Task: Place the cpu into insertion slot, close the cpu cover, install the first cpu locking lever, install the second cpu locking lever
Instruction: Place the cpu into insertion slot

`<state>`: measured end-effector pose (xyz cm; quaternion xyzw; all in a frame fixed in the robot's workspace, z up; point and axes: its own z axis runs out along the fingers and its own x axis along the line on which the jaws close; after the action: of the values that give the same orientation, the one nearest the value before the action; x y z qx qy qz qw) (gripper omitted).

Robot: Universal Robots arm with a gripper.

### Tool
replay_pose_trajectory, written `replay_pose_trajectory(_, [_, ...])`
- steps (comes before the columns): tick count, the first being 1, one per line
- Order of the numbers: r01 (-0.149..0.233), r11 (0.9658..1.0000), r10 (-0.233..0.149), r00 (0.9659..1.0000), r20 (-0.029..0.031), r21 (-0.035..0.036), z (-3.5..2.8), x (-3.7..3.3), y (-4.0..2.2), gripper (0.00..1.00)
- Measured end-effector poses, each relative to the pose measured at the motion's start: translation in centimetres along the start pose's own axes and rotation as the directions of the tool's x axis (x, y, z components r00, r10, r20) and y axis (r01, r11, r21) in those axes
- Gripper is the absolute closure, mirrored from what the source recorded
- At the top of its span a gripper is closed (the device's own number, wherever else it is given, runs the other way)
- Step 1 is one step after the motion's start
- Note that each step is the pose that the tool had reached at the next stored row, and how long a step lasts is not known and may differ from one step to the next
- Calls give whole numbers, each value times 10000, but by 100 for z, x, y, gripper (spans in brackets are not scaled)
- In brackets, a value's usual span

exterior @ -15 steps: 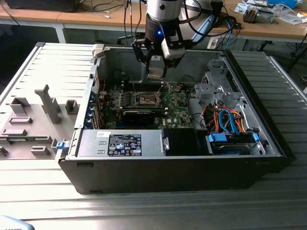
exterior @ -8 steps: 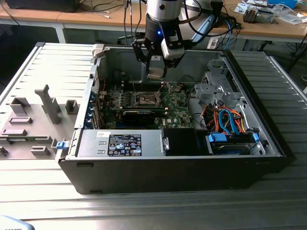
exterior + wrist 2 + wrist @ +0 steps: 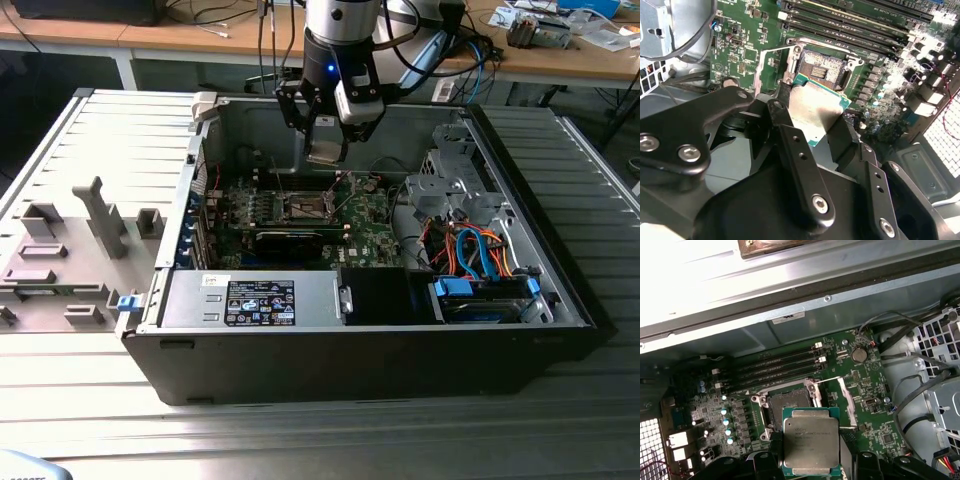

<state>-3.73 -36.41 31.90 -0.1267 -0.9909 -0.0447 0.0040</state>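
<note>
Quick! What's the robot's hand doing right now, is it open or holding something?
Hand: closed, holding the chip above the empty socket.

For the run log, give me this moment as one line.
gripper: shut on cpu | cpu: held clear of insertion slot, not seated | insertion slot: uncovered, empty

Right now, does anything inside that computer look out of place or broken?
Nothing looks damaged. The one odd sight: the cpu hangs in the gripper above the board, and the insertion slot sits bare.
</note>
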Motion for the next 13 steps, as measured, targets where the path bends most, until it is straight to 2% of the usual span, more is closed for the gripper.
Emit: replay_pose_trajectory(13, [-309,9995,309,9995,27,-6,1,0,0,46])
